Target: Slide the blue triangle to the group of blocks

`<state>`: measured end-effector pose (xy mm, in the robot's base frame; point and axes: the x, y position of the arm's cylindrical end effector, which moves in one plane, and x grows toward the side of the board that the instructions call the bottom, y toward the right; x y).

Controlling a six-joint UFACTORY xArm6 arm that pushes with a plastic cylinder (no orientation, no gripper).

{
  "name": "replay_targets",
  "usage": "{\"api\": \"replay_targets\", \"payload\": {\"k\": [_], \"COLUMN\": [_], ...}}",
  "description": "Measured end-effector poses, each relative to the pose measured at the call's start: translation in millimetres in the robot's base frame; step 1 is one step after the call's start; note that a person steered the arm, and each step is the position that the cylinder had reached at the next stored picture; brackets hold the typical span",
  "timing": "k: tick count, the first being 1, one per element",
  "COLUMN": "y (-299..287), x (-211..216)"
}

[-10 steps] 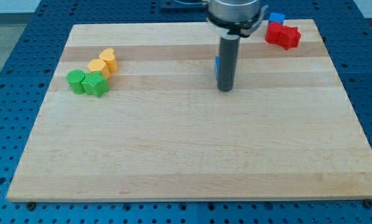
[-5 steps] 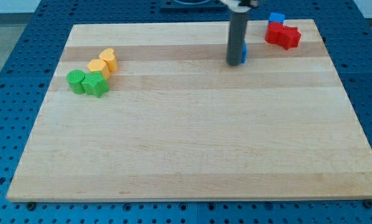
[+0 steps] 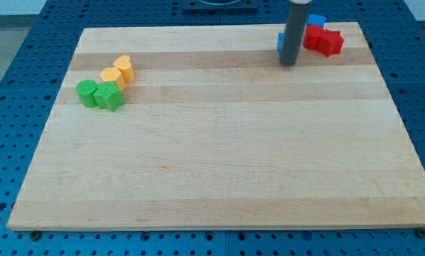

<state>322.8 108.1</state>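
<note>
My tip [image 3: 289, 63] touches the board near the view's top right. The blue triangle [image 3: 279, 43] is mostly hidden behind the rod; only a thin blue sliver shows at the rod's left side. Just to the right of the rod lies a group of blocks: two red blocks [image 3: 323, 40] with a blue block [image 3: 316, 20] behind them. The rod stands in front of the blue triangle, close to the red blocks.
At the view's left, two yellow blocks [image 3: 119, 70] and two green blocks [image 3: 99, 94] sit together on the wooden board [image 3: 212, 163]. The board rests on a blue perforated table.
My tip has moved up and to the right across the board, and the blue triangle has moved with it toward the red and blue blocks.
</note>
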Motion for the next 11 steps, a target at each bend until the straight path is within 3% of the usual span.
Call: {"api": "replay_targets", "payload": {"k": [1, 3, 8, 11], "y": [-32.7, -38.4, 23.1, 31.2], "x": [21.7, -30.0, -42.0, -42.2]}}
